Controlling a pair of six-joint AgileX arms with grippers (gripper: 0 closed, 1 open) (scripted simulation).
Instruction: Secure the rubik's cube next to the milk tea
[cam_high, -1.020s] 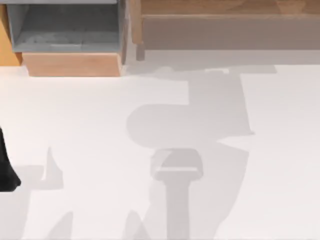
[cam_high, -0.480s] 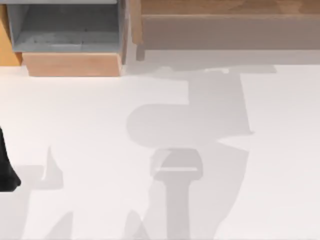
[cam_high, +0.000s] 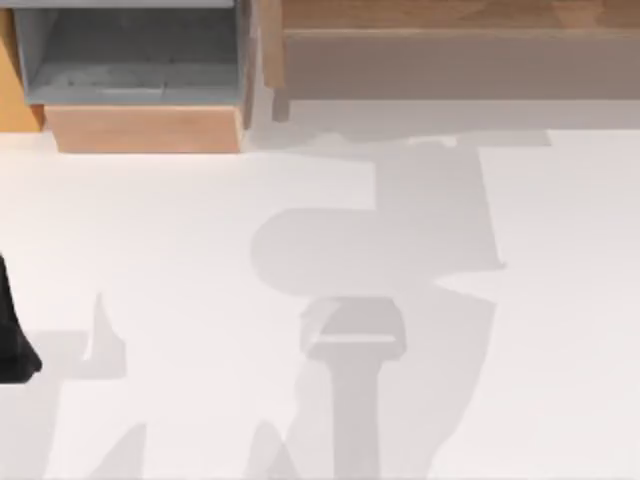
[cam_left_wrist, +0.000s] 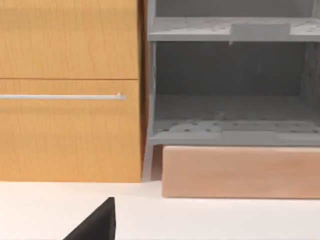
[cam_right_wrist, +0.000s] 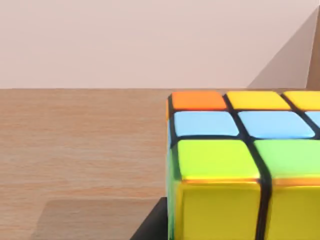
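Multicoloured rubik's cube (cam_right_wrist: 240, 165) on wooden shelf (cam_right_wrist: 80, 150), lower right of right wrist view; tool state indeterminable.

Rendered room: white table (cam_high: 180, 230), wooden cabinet (cam_left_wrist: 70, 90), grey shelves (cam_left_wrist: 230, 100).

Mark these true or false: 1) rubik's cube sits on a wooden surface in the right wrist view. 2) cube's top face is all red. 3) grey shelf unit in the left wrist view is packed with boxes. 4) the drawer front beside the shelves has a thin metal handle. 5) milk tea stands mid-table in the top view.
1) True: the rubik's cube rests on a wooden surface.
2) False: it shows orange, yellow, blue and green tiles.
3) False: the grey shelf unit has bare shelves.
4) True: a thin metal handle runs across the orange wood drawer front.
5) False: the white table there carries shadows, no cup.
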